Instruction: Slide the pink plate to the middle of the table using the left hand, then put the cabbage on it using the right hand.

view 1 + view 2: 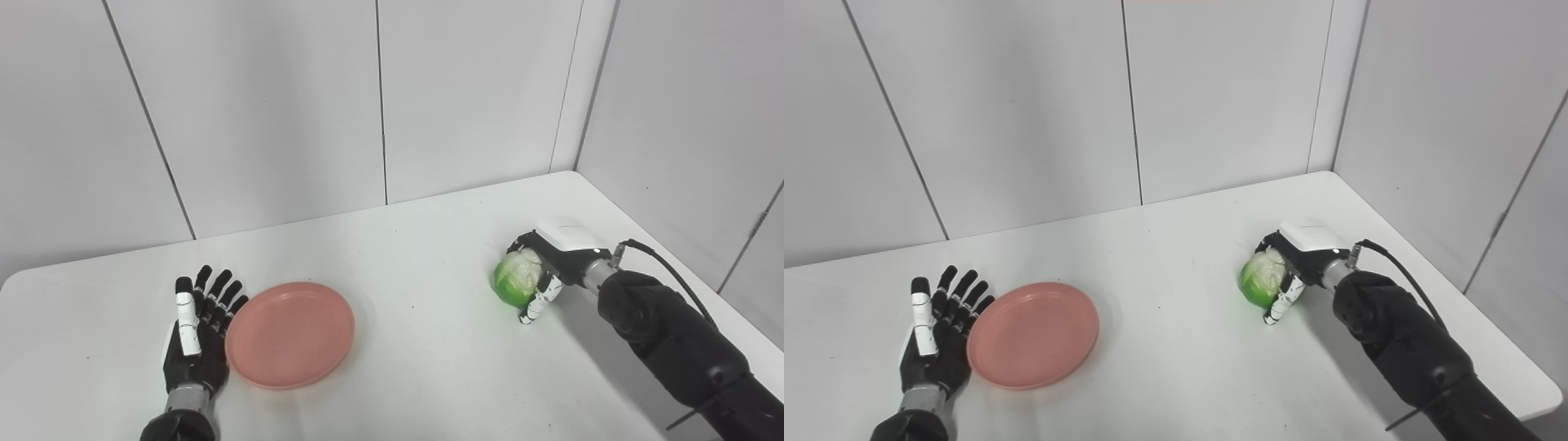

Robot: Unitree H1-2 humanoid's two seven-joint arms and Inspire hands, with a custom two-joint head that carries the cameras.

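Observation:
A pink plate (290, 334) lies flat on the white table (416, 257), left of the middle. My left hand (197, 331) is open, palm toward the plate, its fingers against the plate's left rim. A green cabbage (516, 279) sits at the right side of the table. My right hand (554, 260) is wrapped around the cabbage from the right, fingers curled over its back and the thumb in front of it. The cabbage rests at table level. The plate (1032, 334) and cabbage (1260, 282) also show in the right eye view.
White wall panels (380, 98) close off the back and right sides of the table. The table's right edge (1488, 318) runs behind my right forearm. A black cable (667, 269) loops from the right wrist.

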